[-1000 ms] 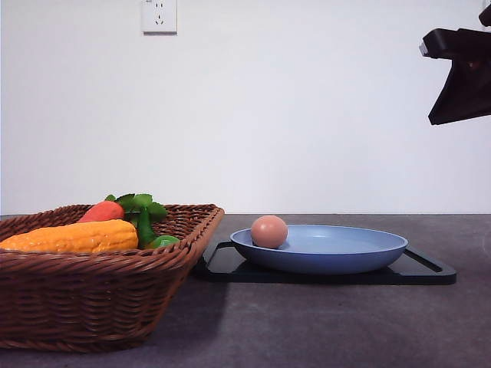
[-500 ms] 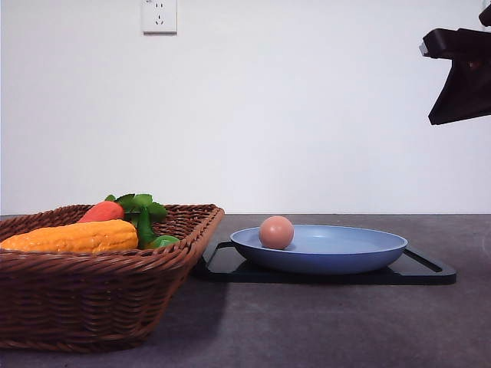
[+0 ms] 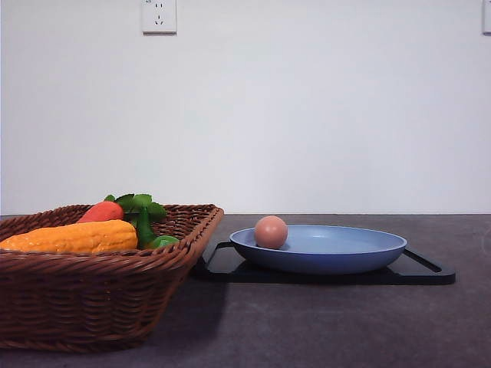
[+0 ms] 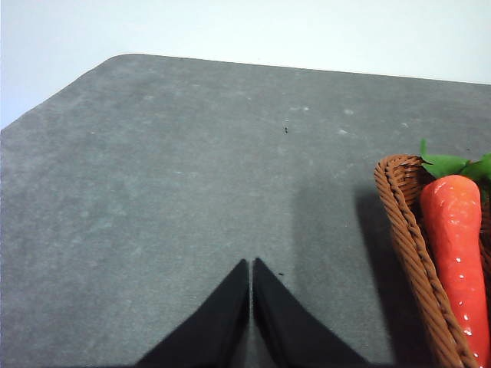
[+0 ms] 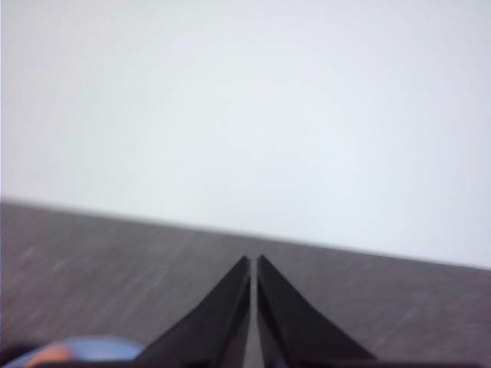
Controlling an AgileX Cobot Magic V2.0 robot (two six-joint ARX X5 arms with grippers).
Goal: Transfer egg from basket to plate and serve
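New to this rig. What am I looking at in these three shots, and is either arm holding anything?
It is a two-armed table robot with three cameras. The front view looks forward over a dark table: a wicker basket on the left holds a carrot, a yellow-orange vegetable and some greens. Right of it, a black tray carries a light-blue plate with the egg resting near its left edge.

The other two views sit on the wrists. The left gripper hangs over bare table beside the basket, its black fingers closed together, holding nothing. The right gripper is also closed and empty; the picture is blurred, with the plate and egg at its corner.
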